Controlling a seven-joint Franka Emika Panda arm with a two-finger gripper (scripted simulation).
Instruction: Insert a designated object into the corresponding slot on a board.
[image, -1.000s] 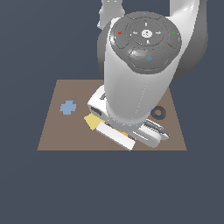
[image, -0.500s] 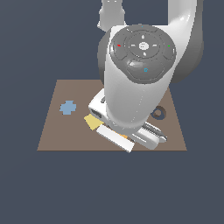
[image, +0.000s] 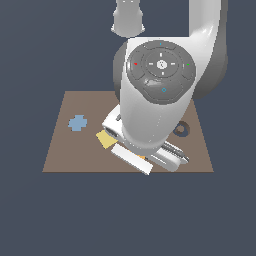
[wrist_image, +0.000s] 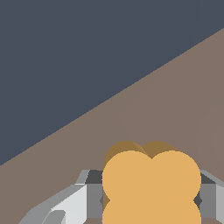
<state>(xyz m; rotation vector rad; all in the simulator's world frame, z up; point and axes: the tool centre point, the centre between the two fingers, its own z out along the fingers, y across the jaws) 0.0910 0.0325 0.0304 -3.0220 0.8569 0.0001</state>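
The designated object (wrist_image: 151, 183), a flat orange piece with four rounded lobes, sits between my gripper's (wrist_image: 152, 194) grey fingers (wrist_image: 94, 192), which touch it on both sides, so the gripper is shut on it. Under it in the wrist view lies the brown board (wrist_image: 175, 96). In the exterior view only an orange sliver of the designated object (image: 142, 157) shows beneath the white hand, near the board's (image: 60, 155) front edge. The arm's bulk covers the board's middle. The slot is hidden.
A light-blue cross piece (image: 77, 122) lies toward the exterior view's left on the board. A yellow square tile (image: 106, 139) sits just beside the hand. A dark ring-shaped recess (image: 181, 129) shows at the exterior view's right.
The arm has dropped lower over the board and the hand has shifted slightly toward the front edge. The cross piece and yellow tile have stayed put.
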